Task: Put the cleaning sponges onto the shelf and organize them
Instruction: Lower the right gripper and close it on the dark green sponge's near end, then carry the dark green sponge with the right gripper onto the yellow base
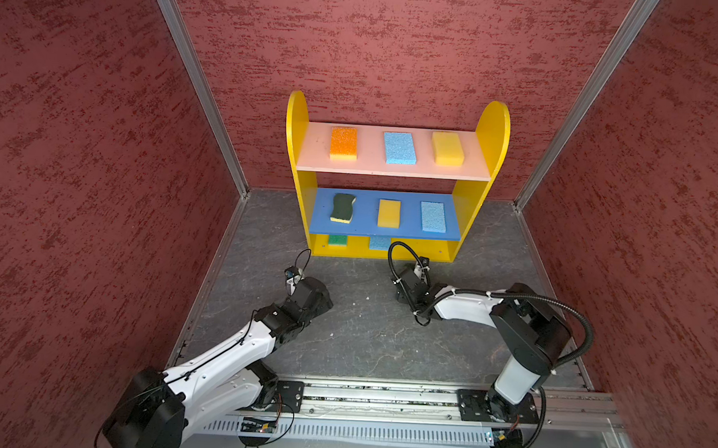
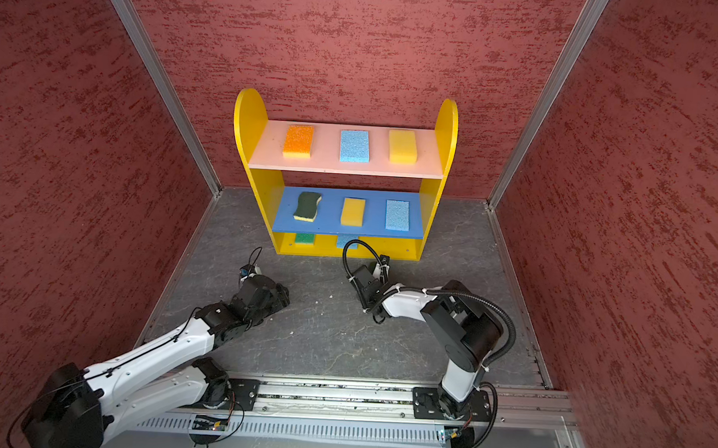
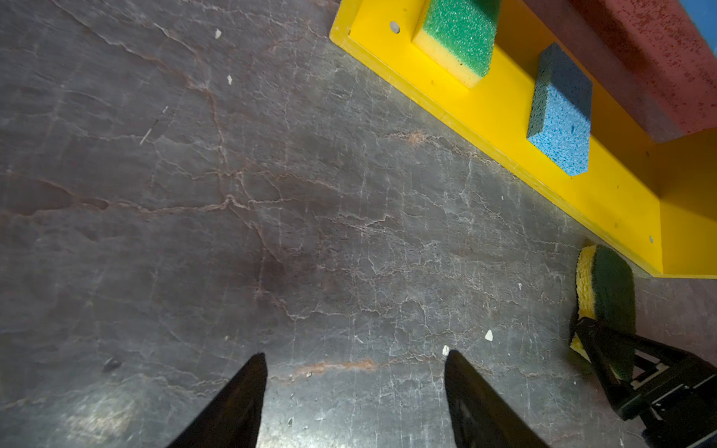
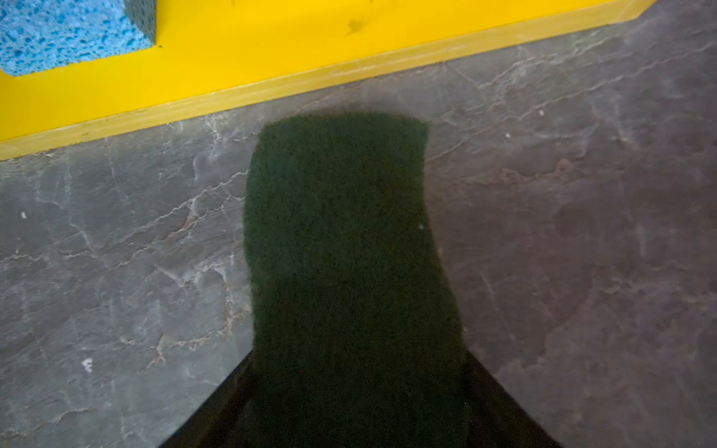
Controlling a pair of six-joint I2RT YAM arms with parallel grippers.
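The left arm (image 1: 227, 352) stretches from 7 o'clock toward the middle, left hand (image 3: 355, 357) angled down, fingers (image 3: 240, 403) apart and empty. The right arm (image 1: 466, 306) rises at 5 o'clock and folds toward 10 o'clock, right hand (image 4: 359, 360) low, its fingers (image 4: 217, 411) flanking a dark-green scourer (image 4: 337, 217); grip unclear.

A robot lab cell: red textured panels (image 1: 80, 179), aluminium rail (image 1: 383, 394).

Enclosed on three sides by dark red, rough-textured walls (image 1: 398, 48), joined at the rear corners by aluminium profiles (image 1: 197, 85). Floored with a dark grey, stone-patterned surface (image 1: 365, 337), veined pale, scattered with white flecks (image 3: 489, 335). Bounded in front by an aluminium rail (image 1: 383, 396) and slotted metal strip (image 1: 360, 432). Evenly lit.
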